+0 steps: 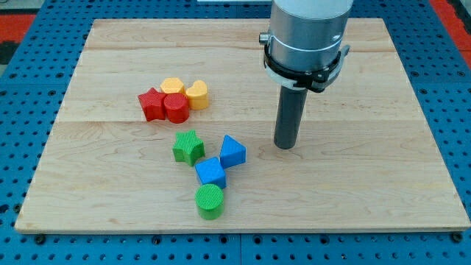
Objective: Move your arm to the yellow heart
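**Standing right of the blocks, clear of the yellow heart**

Resting on the wooden tabletop (368, 184), my tip (285, 146) sits right of centre and touches no block. The tool (289, 110) is a bare dark rod, grasping nothing.

The yellow heart (196, 94) lies well apart from my tip, toward the view's upper left. It touches a red cylinder (176, 108), with another yellow block (172, 87) and a red star (151, 104) packed beside them.

Nearest my tip, on its left, is a blue triangle (232, 151). A blue cube (210, 172), a green star (188, 146) and a green cylinder (210, 201) lie close around it.
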{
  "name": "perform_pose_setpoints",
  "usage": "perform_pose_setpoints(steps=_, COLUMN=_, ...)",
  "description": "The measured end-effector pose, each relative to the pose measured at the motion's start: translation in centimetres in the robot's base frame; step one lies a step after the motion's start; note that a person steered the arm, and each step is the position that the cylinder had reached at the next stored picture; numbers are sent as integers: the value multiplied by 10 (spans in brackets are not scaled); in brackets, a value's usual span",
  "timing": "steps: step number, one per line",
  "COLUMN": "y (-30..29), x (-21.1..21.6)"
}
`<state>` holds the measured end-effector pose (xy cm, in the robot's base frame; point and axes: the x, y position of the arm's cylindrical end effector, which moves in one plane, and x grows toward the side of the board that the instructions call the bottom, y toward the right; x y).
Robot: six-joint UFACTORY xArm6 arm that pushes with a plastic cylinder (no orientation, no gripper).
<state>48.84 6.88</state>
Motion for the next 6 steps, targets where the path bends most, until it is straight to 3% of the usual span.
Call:
perform_pose_setpoints(steps=4, y=3, x=-1)
perform_pose_setpoints(steps=6, y=-8, x=-41)
